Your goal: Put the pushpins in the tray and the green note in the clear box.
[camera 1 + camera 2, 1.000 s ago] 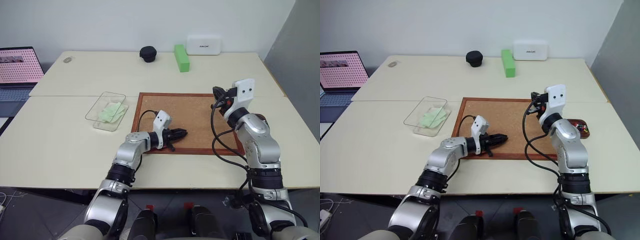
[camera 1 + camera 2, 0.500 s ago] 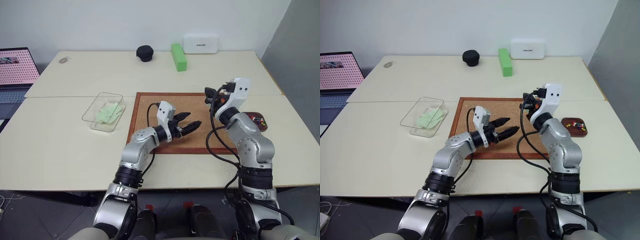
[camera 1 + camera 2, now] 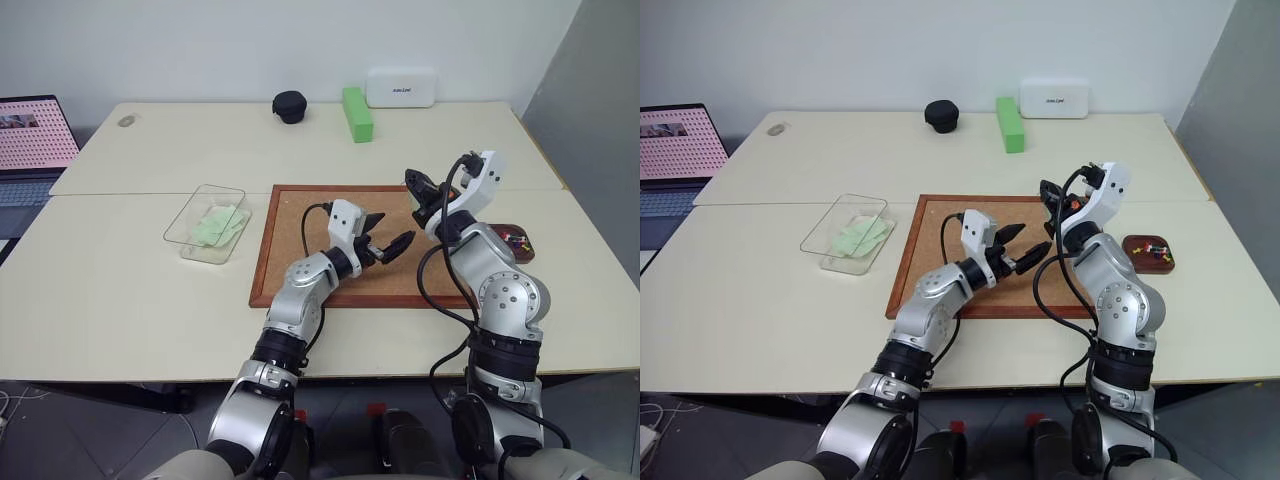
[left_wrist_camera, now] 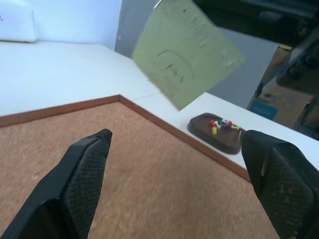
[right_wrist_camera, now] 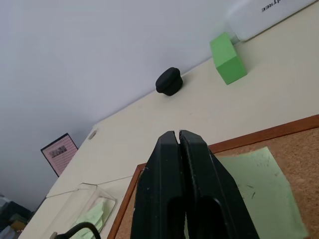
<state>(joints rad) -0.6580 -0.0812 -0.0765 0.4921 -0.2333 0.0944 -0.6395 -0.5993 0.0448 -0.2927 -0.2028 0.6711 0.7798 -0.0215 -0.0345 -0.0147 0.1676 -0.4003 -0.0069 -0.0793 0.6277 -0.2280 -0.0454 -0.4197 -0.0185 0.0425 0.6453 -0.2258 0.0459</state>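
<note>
My right gripper (image 5: pixel 178 134) is shut on the green note (image 5: pixel 254 199), a pale green paper slip that hangs above the corkboard (image 3: pixel 330 215). In the left wrist view the green note (image 4: pixel 187 50) dangles just ahead of my left gripper (image 4: pixel 175 134), which is open with nothing between its fingers. From the head, my left gripper (image 3: pixel 392 235) sits just below and beside my right gripper (image 3: pixel 418 186) over the board's right half. The tray (image 4: pixel 209 137) lies right of the board with the pushpins (image 4: pixel 222 125) in it. The clear box (image 3: pixel 180 225) stands left of the board, holding pale green slips (image 3: pixel 215 222).
A bright green block (image 3: pixel 356 113), a black round object (image 3: pixel 290 106) and a white device (image 3: pixel 402 87) stand along the table's far side. A laptop (image 3: pixel 35 135) sits at the far left.
My left gripper opened wide, lifted off the corkboard and swung right, up to the right gripper. My right gripper rolled and shifted a little left, still shut on the note.
</note>
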